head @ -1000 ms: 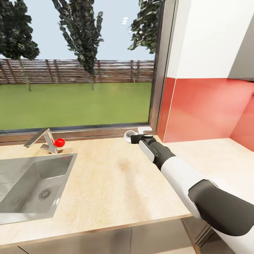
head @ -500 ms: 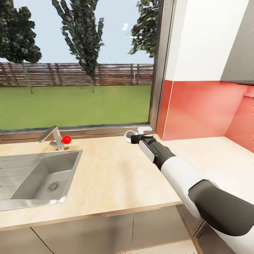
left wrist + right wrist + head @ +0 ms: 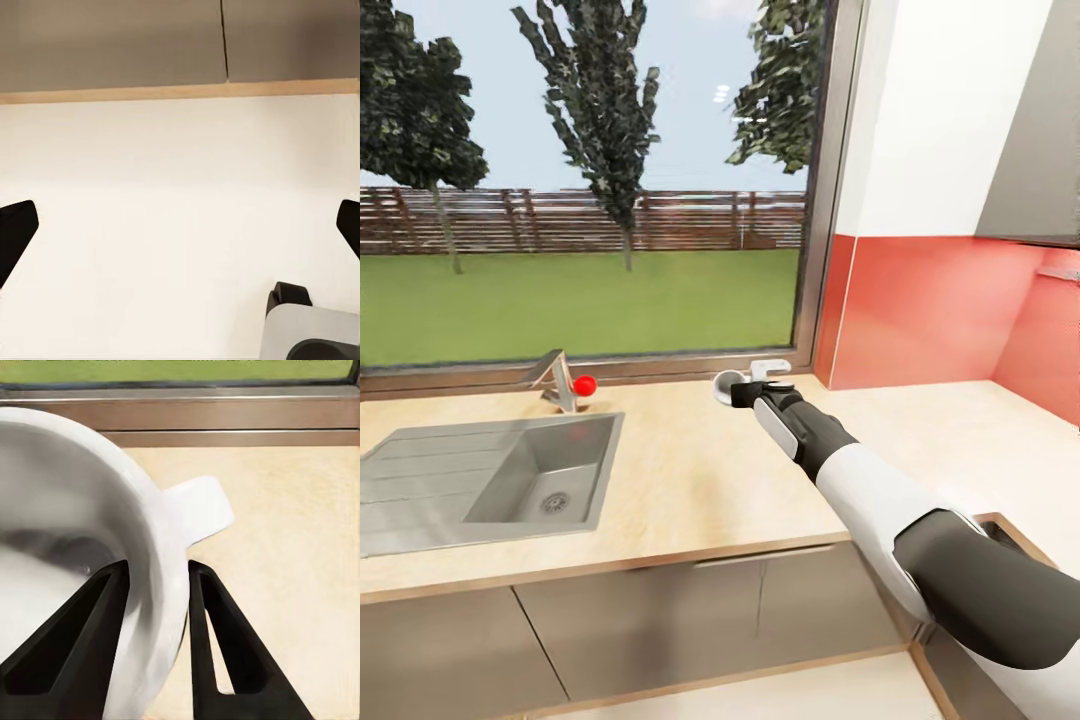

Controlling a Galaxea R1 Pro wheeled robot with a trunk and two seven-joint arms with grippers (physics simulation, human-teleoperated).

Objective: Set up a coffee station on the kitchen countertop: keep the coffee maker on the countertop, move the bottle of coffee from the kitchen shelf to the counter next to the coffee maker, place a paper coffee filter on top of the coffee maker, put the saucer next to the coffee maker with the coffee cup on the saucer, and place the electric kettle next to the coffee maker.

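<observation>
Right gripper [image 3: 157, 585]: jaws pinch the cup [image 3: 82, 547] wall, rim sideways, at frame centre above the desk [image 3: 690, 470]. Left gripper [image 3: 180, 225]: jaws spread, empty.

Bright, even daylight from the window [image 3: 580, 200]; renders look soft, slightly blurred. The cup [image 3: 82, 547] is near, out of focus; shadows faint.

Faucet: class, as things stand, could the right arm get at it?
Probably not yet: the right pincer is shut on the cup, and the faucet stands well off beside the sink.
</observation>
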